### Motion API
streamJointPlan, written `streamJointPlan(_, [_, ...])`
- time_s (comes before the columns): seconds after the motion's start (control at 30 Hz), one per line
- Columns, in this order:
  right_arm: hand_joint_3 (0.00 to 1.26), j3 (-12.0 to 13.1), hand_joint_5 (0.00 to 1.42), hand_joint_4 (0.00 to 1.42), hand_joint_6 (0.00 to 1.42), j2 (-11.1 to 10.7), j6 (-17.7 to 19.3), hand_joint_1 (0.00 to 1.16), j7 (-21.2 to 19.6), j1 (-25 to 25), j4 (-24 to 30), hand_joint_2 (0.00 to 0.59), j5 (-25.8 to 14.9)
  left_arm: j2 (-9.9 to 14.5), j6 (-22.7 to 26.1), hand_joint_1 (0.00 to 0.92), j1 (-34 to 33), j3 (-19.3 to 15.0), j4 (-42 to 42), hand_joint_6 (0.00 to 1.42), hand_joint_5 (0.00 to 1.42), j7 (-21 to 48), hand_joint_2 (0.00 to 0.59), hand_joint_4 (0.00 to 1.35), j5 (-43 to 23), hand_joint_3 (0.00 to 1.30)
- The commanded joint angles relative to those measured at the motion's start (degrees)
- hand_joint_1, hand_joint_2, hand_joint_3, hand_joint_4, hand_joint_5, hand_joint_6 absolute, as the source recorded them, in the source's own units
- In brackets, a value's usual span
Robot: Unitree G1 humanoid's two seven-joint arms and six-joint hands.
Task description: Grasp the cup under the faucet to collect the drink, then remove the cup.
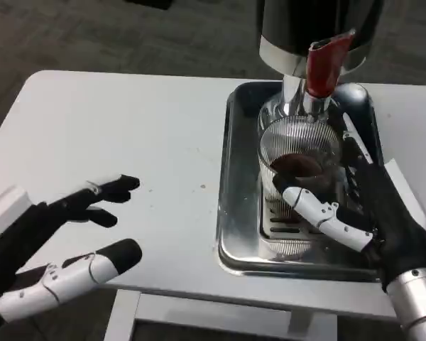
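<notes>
One camera sits high on the robot's head or chest and looks steeply down and forward over the white bench (128, 142). The bench's near edge runs along the bottom of the picture, its far edge and far-left rounded corner lie in the upper part, with dark carpet floor (92, 32) beyond. The view is close: both forearms enter from the bottom corners, and the dispenser (316, 28) at the far right is cut off by the top edge.
</notes>
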State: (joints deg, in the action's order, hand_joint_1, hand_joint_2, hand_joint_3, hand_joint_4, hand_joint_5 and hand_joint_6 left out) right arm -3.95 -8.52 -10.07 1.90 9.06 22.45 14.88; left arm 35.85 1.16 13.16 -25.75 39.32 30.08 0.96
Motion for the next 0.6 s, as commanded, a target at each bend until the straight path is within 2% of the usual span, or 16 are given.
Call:
streamJointPlan(0.03, [0.0,-1.09,0.07,0.0,0.16,0.75,-0.17,0.58,-0.63,0.2,-0.56,0.232,1.15,0.3,0.46,0.031,1.46,-1.01,0.76,0.23,0.3,0.39,0.09,0.2,-0.4,0.2])
streamJointPlan(0.23, [0.0,-1.72,0.07,0.0,0.17,1.74,-0.89,0.59,-1.94,-0.06,-0.51,0.23,3.23,-0.01,0.26,0.031,2.91,-1.23,1.21,0.23,0.3,0.43,0.09,0.2,-0.49,0.2])
streamJointPlan(0.6, [0.0,-2.41,0.08,0.0,0.18,3.23,-0.36,0.6,-3.03,0.23,-2.17,0.224,3.56,0.03,0.08,0.031,4.43,-1.78,1.03,0.22,0.31,0.49,0.09,0.22,-0.8,0.21])
